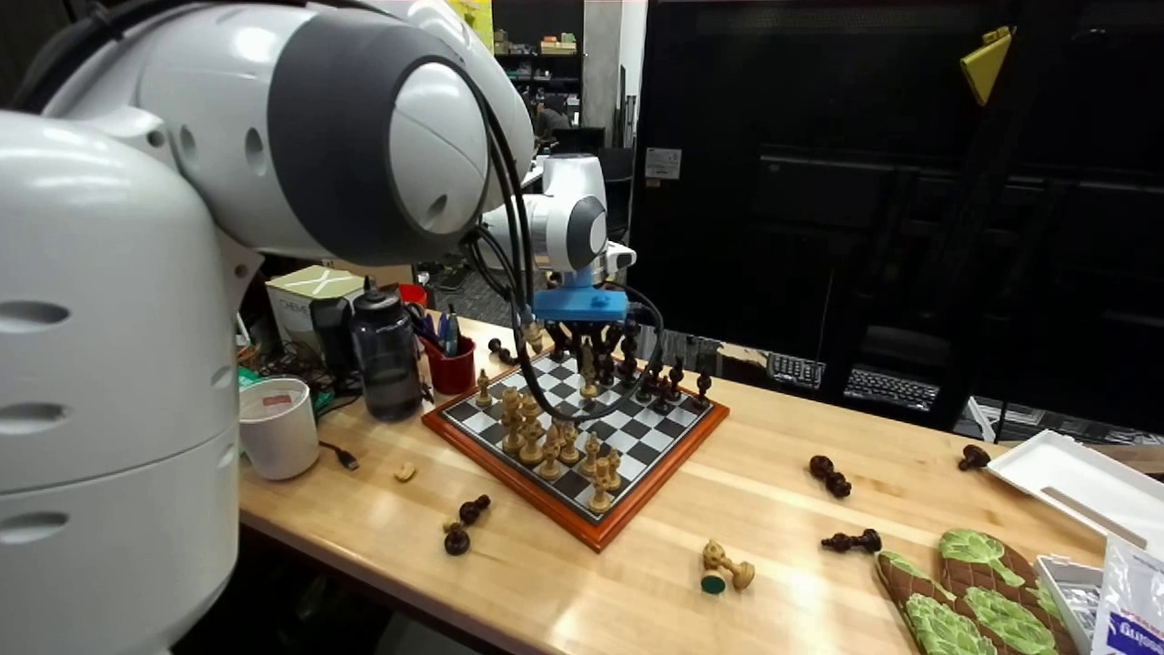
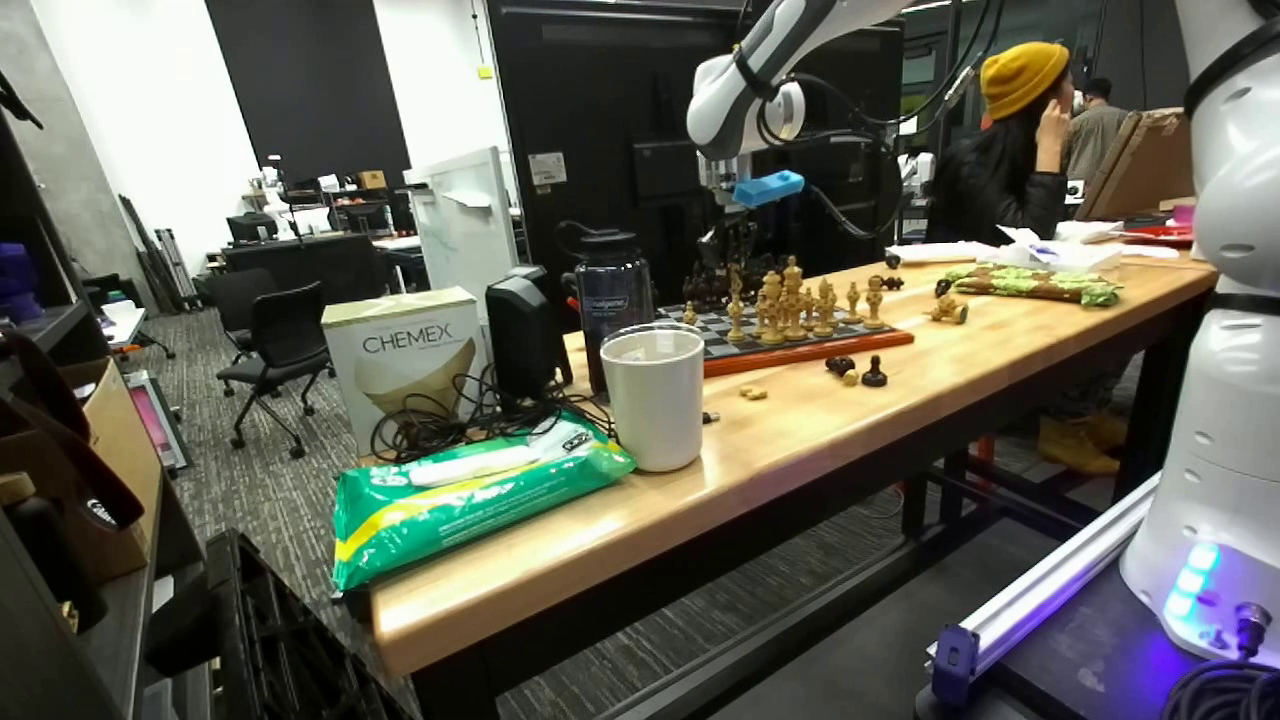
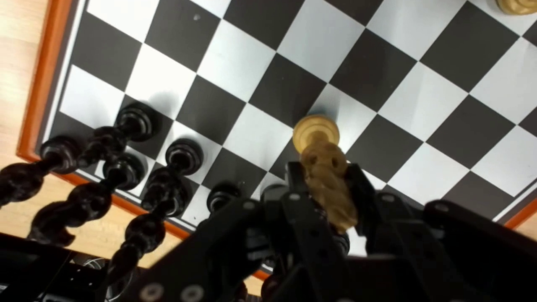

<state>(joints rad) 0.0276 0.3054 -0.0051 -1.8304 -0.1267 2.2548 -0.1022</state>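
Observation:
A light wooden chess piece [image 3: 323, 157] stands between my gripper's two black fingers [image 3: 325, 172] in the wrist view. Both fingers press against its upper part. Its round base is over the board's squares; I cannot tell whether it touches them. The piece also shows in an exterior view [image 1: 588, 387], below my gripper [image 1: 587, 341]. The chessboard [image 1: 659, 487] has a red-brown wooden rim. Tall dark chess pieces [image 3: 144, 235] stand close beside the gripper along one edge. Several light pieces [image 1: 530, 432] stand toward the opposite side, also in an exterior view [image 2: 790, 305].
A dark water bottle [image 1: 386, 359], a red pen cup [image 1: 452, 368] and a white cup [image 1: 277, 437] stand beside the board. Loose dark pieces [image 1: 829, 478] and light pieces [image 1: 727, 569] lie on the table. An oven mitt [image 1: 991, 596] and white tray [image 1: 1082, 473] lie farther off.

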